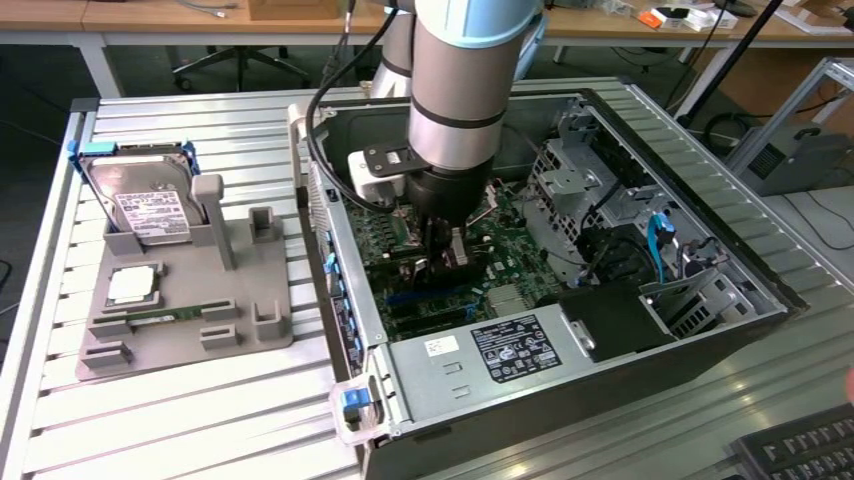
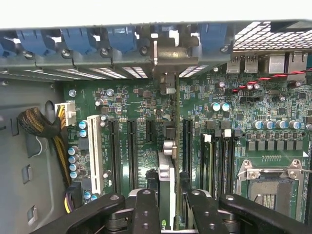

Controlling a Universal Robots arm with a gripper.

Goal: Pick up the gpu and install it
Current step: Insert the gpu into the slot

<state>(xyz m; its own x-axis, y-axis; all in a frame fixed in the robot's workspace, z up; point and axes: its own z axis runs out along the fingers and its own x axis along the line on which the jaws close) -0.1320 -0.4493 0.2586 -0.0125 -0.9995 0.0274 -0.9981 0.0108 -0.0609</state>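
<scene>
One arm works inside the open computer case [image 1: 747, 290], which lies on its side on the slatted worktop [image 1: 200, 420]. The gripper [image 2: 168, 195] is low over the motherboard [image 2: 273, 117]; its jaws are partly closed on the gpu [image 2: 165, 170], gripping the card edge-on by its two faces. The card stands upright among the expansion slots [image 2: 131, 146], with its silver end bracket [image 2: 165, 73] reaching the rear slot openings.

Likely faults, in order of consequence:
- Misalignment: if the card edge sits beside the slot rather than over it, downward force could flex the motherboard or damage the contacts.
- Bracket fouling: if the bracket catches the rear frame, the card may tilt in the jaws.
- Slip: a thin card held by its faces may shift under insertion load.

The exterior view gives the wider layout: the power supply [image 1: 501, 350], the grey fixture tray [image 1: 187, 320] outside the case and the hard drive [image 1: 147, 210] standing in it. The wrist view gives what the arm hides there: slot rows, bracket position and card alignment.
</scene>
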